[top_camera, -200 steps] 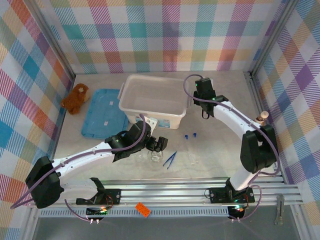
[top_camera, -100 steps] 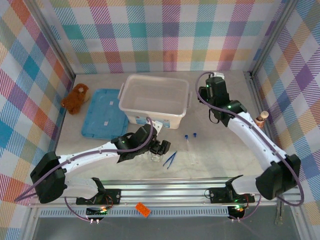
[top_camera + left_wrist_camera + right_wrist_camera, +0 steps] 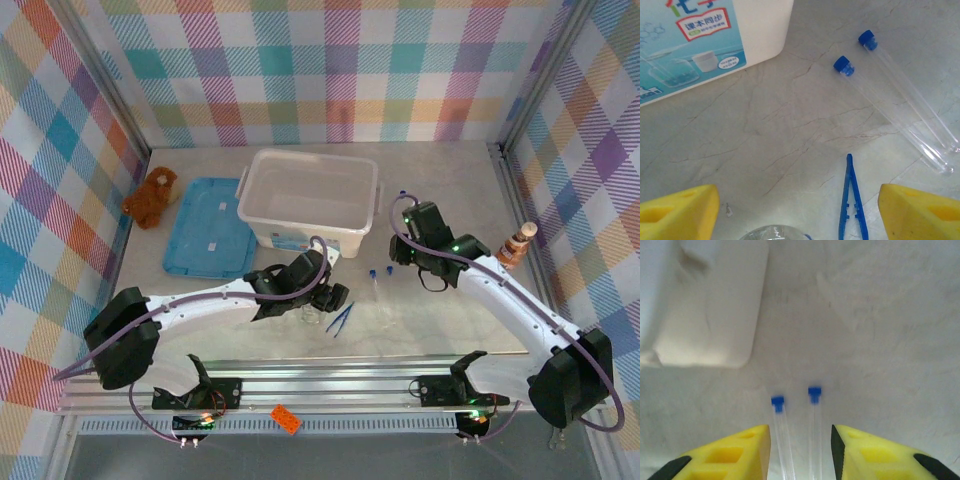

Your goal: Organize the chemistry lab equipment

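Two clear test tubes with blue caps point(image 3: 777, 402) point(image 3: 814, 392) lie side by side on the table. My right gripper point(image 3: 800, 452) hangs open over them, one yellow finger on each side, touching neither. In the top view it point(image 3: 412, 258) sits just behind the tubes point(image 3: 378, 290). Blue tweezers point(image 3: 852, 200) lie flat near the inside of my left gripper's right finger point(image 3: 920, 212). My left gripper point(image 3: 799, 215) stands wide open, with the rim of a clear petri dish point(image 3: 772, 232) between its fingers at the view's bottom edge. From above, the left gripper point(image 3: 330, 297) is beside the tweezers point(image 3: 340, 318).
A white bin point(image 3: 310, 200) stands behind both grippers, its labelled wall point(image 3: 715, 35) close to the left one. A blue lid point(image 3: 208, 228) lies left of it, with a brown plush toy point(image 3: 150, 196) beyond. A brown bottle point(image 3: 518, 243) stands at the right edge.
My right arm has swung from the bin's right corner forward over the two test tubes. My left gripper has shifted a little right toward the tweezers, its jaws slightly narrower.
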Tool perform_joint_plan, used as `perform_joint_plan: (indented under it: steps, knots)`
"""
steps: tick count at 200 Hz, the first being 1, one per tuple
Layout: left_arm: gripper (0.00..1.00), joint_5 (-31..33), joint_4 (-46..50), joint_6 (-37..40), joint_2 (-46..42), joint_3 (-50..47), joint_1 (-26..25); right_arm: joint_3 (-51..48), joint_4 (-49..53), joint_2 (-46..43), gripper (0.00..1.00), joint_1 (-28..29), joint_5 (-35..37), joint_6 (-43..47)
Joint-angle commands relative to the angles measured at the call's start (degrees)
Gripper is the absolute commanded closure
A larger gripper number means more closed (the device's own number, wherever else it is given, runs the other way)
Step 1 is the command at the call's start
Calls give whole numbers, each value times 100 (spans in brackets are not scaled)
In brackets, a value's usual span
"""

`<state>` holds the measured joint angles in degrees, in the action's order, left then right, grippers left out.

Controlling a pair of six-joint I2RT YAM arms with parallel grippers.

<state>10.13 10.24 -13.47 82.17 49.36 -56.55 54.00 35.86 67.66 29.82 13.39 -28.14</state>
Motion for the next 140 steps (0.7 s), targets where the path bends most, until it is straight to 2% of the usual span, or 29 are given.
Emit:
perform_joint_plan:
  steps: [1,57,140]
  knots:
    - [17,-68,-170,39,135,214,-97,-269,123,47,62,59,-508,-321]
    - [16,-137,-242,27,300,298,-93,-555,-173,721,66,113,-831,-416]
    - [15,-63,-206,-33,194,206,-92,-335,-423,1760,69,111,-482,-385]
